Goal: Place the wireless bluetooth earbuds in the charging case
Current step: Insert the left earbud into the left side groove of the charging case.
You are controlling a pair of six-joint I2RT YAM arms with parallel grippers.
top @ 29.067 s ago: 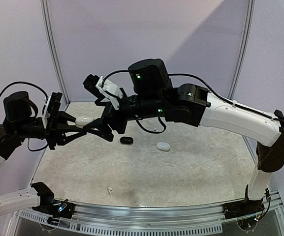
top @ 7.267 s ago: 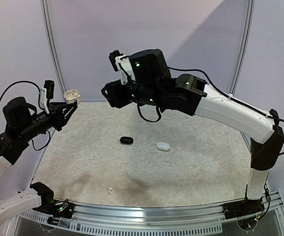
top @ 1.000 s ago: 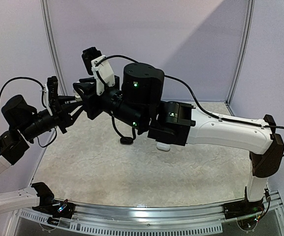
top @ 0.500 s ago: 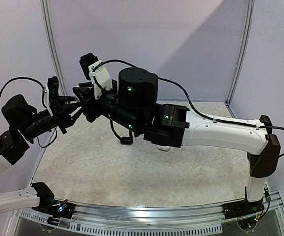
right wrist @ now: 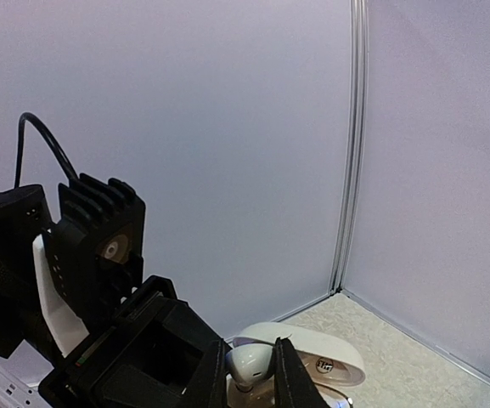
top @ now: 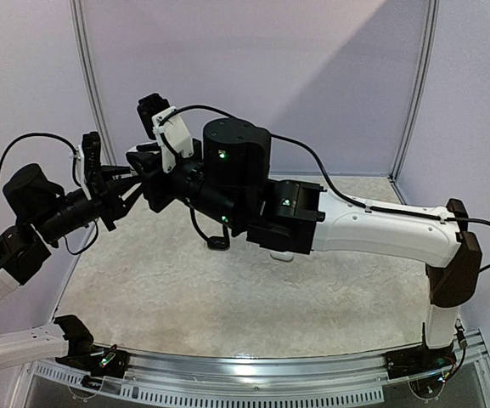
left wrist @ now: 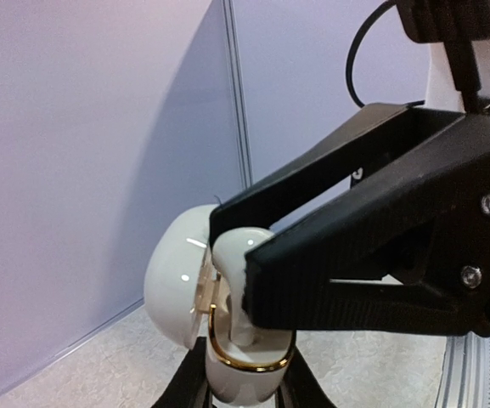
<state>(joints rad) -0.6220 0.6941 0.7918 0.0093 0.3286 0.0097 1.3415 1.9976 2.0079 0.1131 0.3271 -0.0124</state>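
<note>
Contact high above the left side of the table (top: 228, 297), both arms meeting nose to nose. Left gripper (left wrist: 240, 393) is clamped on the base of a white charging case (left wrist: 181, 293), a finger pressed on either side of it. The case stands upright with its gold-rimmed mouth facing up, and in the left wrist view the lid is swung open to the left. Right gripper (right wrist: 246, 372) has its black fingers (left wrist: 355, 255) pinched on a white earbud (left wrist: 230, 253), and that bud sits right at the mouth of the case. Its long axis runs near vertical: rounded head on top between the fingertips, stem pointing down into the well, the lower end reaching inside the gold rim. How deep it is seated, I cannot tell. Down on the table a black case (top: 218, 242) lies flat, well apart from the action, just under the right arm
</note>
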